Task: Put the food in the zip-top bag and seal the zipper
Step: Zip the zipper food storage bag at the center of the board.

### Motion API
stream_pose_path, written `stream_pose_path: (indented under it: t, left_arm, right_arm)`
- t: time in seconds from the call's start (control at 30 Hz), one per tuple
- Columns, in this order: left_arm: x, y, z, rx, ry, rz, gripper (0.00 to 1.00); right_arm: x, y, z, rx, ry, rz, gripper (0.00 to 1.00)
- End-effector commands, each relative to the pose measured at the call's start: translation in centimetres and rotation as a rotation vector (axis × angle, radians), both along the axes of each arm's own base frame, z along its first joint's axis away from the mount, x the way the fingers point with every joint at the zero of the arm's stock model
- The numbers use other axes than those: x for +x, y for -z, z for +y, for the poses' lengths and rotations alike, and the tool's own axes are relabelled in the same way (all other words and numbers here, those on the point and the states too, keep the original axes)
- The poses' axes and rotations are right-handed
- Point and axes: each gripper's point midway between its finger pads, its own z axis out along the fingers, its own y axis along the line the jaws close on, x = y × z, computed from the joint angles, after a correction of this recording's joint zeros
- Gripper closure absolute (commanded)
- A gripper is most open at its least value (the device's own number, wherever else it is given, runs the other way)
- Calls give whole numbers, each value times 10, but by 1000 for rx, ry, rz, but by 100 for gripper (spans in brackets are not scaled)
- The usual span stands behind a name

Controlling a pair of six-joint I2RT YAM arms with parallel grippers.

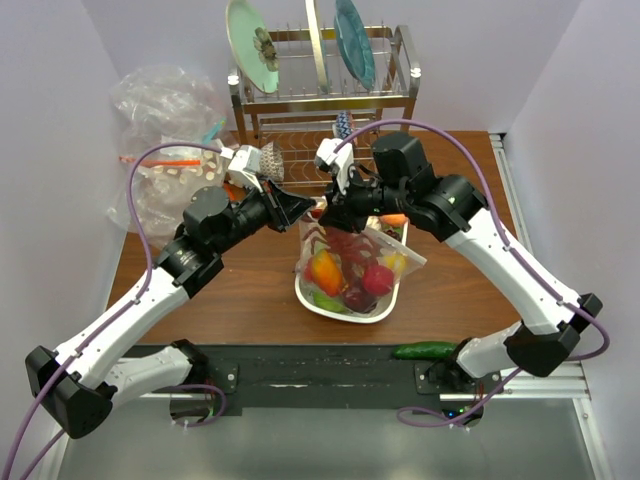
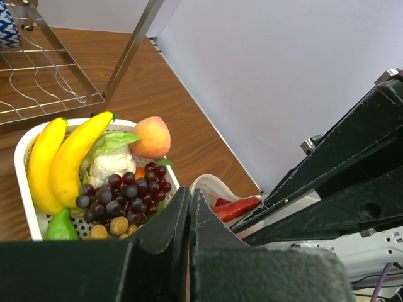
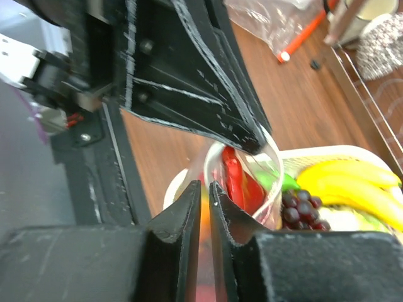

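The zip-top bag (image 1: 400, 262) hangs over the white tray (image 1: 320, 303), held at its mouth between both grippers. Inside it are the red lobster (image 1: 340, 245), an orange mango (image 1: 326, 270), a dark red apple (image 1: 377, 279) and other pieces. My left gripper (image 1: 298, 210) is shut on the mouth's left edge, its fingertips closed in the left wrist view (image 2: 189, 195). My right gripper (image 1: 330, 212) is shut on the clear film (image 3: 204, 189). The mouth (image 3: 274, 157) stands open in a loop, with the lobster (image 3: 233, 179) showing inside. A peach (image 2: 151, 136) lies in the tray.
The tray (image 2: 22, 151) also holds yellow bananas (image 2: 60, 160), pale cabbage (image 2: 110, 165) and dark grapes (image 2: 123, 192). A metal dish rack (image 1: 320, 100) with plates stands behind. A bulky clear bag (image 1: 160, 110) lies back left. A green vegetable (image 1: 425, 350) lies at the near edge.
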Motion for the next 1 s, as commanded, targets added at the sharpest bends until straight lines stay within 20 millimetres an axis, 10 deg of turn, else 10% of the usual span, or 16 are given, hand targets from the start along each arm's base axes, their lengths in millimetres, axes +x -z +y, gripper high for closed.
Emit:
stream_pose_path:
  t: [0.0,0.13,0.97]
  left_arm:
    - [-5,-39,0,-48,11,-102,100]
    - [-5,-36,-1,-43,15,-95,100]
    - [-12,-34,-9,-29,39,-105,100]
  right_arm:
    - [8,-14,-9,-14,40,-82,87]
    - [6,-18,-10,0,35,-90,100]
    - [-6,-8,-15,8,18,-163,100]
